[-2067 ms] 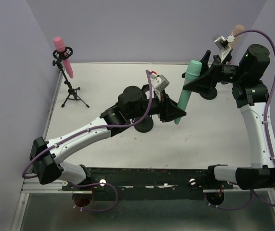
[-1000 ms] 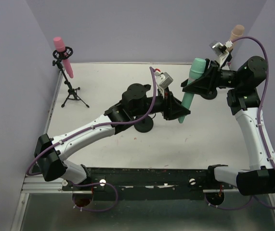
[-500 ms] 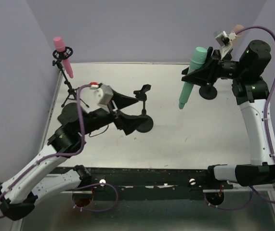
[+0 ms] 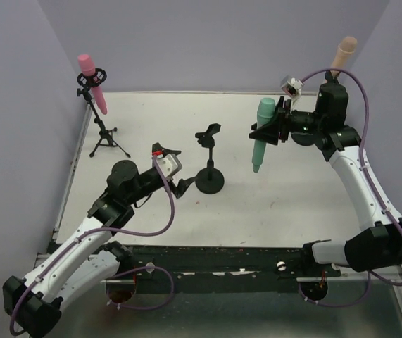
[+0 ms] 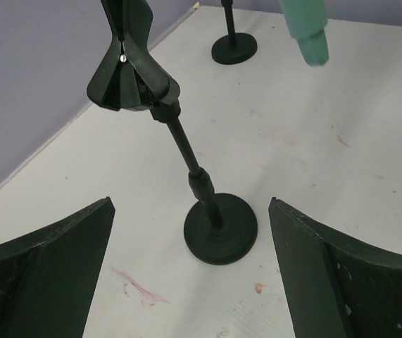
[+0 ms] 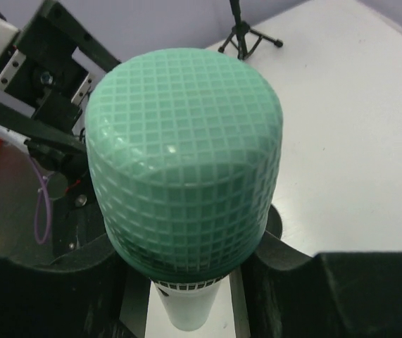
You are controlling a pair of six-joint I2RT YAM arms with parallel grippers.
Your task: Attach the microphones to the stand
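My right gripper (image 4: 265,129) is shut on the teal-green microphone (image 4: 260,141), which hangs head up over the table right of the middle stand (image 4: 210,179). Its gridded head (image 6: 184,155) fills the right wrist view, above the gripper (image 6: 186,282). The stand's clip (image 4: 208,133) holds nothing. My left gripper (image 4: 181,185) is open, well above the table, just left of the stand's round base (image 5: 220,231), with nothing between its fingers (image 5: 53,267). The pink microphone (image 4: 90,79) sits in the tripod stand (image 4: 106,137) at the back left. The peach microphone (image 4: 344,51) stands upright at the back right.
Purple walls close the table (image 4: 151,113) on the left and at the back. A second round stand base (image 5: 234,48) shows far off in the left wrist view. Cables loop off both arms. A dark rail (image 4: 215,257) runs along the near edge.
My left gripper has opened and the left arm has pulled back from the teal microphone's lower end toward the near left. The right arm has carried the microphone left, closer to the middle stand.
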